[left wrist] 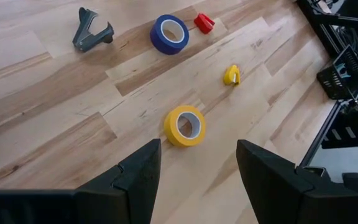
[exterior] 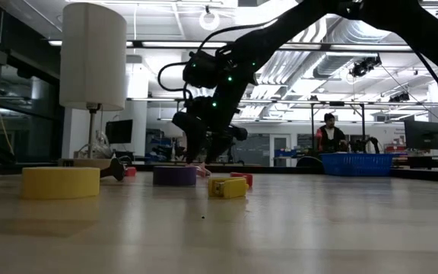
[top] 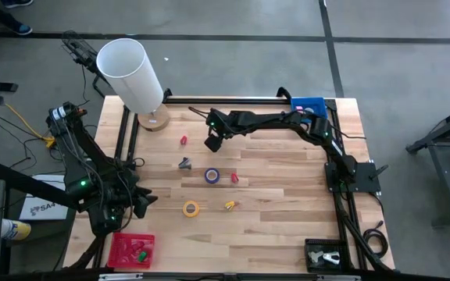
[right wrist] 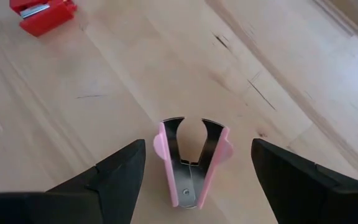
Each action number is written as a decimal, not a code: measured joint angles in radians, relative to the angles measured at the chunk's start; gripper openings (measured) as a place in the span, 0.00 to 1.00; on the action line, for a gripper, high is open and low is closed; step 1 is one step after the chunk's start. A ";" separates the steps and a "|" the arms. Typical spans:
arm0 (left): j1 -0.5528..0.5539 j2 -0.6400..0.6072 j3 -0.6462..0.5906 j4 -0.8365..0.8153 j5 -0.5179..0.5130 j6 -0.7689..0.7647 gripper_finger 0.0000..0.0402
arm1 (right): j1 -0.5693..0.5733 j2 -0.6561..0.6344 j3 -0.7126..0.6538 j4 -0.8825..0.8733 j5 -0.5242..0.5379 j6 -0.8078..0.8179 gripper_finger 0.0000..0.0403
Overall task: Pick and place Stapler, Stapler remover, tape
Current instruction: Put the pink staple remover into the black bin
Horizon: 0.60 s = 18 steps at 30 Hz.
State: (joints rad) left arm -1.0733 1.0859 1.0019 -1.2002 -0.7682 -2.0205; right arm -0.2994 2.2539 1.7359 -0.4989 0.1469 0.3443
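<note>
Bkgd notes: light wood plank desk (top: pixel 272 203), black frame rails along edges. Grey concrete floor (top: pixel 233 70) w/ dark seam lines around it. White cylindrical lamp (top: pixel 131 74) on round wood base at desk rear corner. Room beyond: open ceiling w/ ducts (exterior: pixel 348 38), strip lights, large windows at one side. Person (exterior: pixel 329 133) standing far back, behind blue basket (exterior: pixel 356 164).

The desk (right wrist: pixel 55 124) is pale wood in planks, with a smooth, faintly satin face and visible grain. The pink staple remover (right wrist: pixel 193 163) has matt plastic grips around shiny metal prongs. The red stapler (right wrist: pixel 42 12) looks like glossy plastic with a metal strip. The yellow tape (left wrist: pixel 184 126) and blue tape (left wrist: pixel 169 33) look matt, papery. The right claw's fingers (right wrist: pixel 114 177) are dull black plastic.
</note>
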 joint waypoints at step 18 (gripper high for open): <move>0.000 -0.018 0.000 0.030 0.028 0.000 0.51 | 0.009 0.048 0.000 0.034 -0.001 0.039 0.71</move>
State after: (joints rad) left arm -1.0737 1.0683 1.0019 -1.1704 -0.7399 -2.0205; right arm -0.2905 2.3020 1.7363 -0.4645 0.1459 0.3836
